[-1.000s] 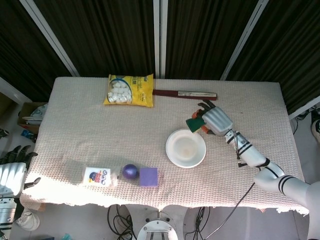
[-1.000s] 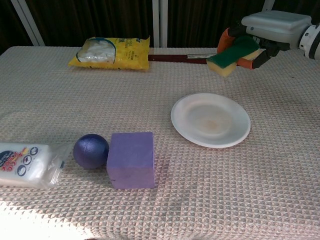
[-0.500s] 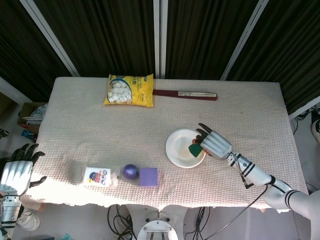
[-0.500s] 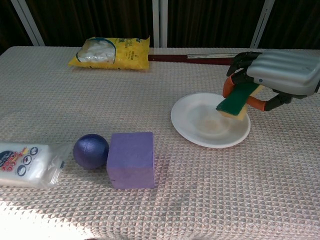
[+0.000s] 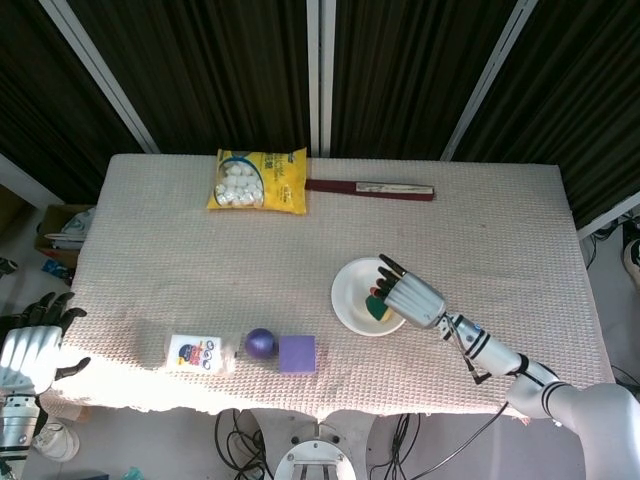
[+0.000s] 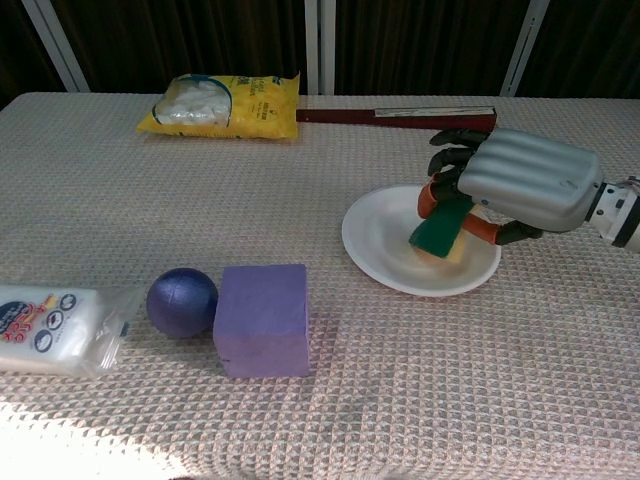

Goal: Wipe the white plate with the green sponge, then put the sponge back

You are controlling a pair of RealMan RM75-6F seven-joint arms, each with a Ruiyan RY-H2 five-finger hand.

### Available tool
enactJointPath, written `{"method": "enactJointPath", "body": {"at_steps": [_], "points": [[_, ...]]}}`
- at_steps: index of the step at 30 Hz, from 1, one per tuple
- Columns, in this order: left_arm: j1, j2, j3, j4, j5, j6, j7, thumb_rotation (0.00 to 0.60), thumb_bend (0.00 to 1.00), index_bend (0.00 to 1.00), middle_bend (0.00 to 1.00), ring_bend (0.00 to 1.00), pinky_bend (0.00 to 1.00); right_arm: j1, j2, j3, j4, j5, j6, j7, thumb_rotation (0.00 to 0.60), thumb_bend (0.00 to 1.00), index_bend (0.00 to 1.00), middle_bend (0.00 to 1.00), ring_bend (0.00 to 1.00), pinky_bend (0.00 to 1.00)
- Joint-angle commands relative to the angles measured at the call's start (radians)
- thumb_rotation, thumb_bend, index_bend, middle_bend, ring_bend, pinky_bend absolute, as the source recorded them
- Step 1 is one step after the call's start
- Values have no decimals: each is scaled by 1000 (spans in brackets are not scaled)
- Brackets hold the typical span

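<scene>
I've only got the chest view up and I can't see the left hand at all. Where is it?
Observer: In the head view, the left hand is off the table, beside its near left corner. Its fingers are apart and it holds nothing.
Operator: Okay. Seen from above, is the green sponge inside the rim of the white plate?
Observer: Yes. From above it sits over the right half of the plate, inside the rim, with the right hand covering only part of it.
</scene>
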Motion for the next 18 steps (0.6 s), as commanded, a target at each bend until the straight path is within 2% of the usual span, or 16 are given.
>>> {"method": "enactJointPath", "body": {"at_steps": [1, 8, 12, 18], "points": [[2, 0, 2, 4, 0, -1, -7, 600, 32, 322, 122, 78, 159, 0, -31, -8, 30, -6, -2, -2, 600, 573, 808, 471, 234, 115], [7, -4, 5, 10, -2, 1, -22, 600, 32, 327, 123, 78, 159, 18, -98, 13, 71, 8, 3, 10, 600, 577, 814, 473, 240, 105], [11, -6, 6, 13, -4, 3, -27, 600, 31, 327, 122, 78, 159, 26, -123, 44, 75, 33, 16, 26, 600, 576, 815, 475, 242, 91], [17, -5, 9, 19, 1, 12, -34, 600, 32, 327, 123, 78, 159, 29, -89, 57, 44, 44, 48, 41, 600, 577, 815, 475, 243, 84]]}}
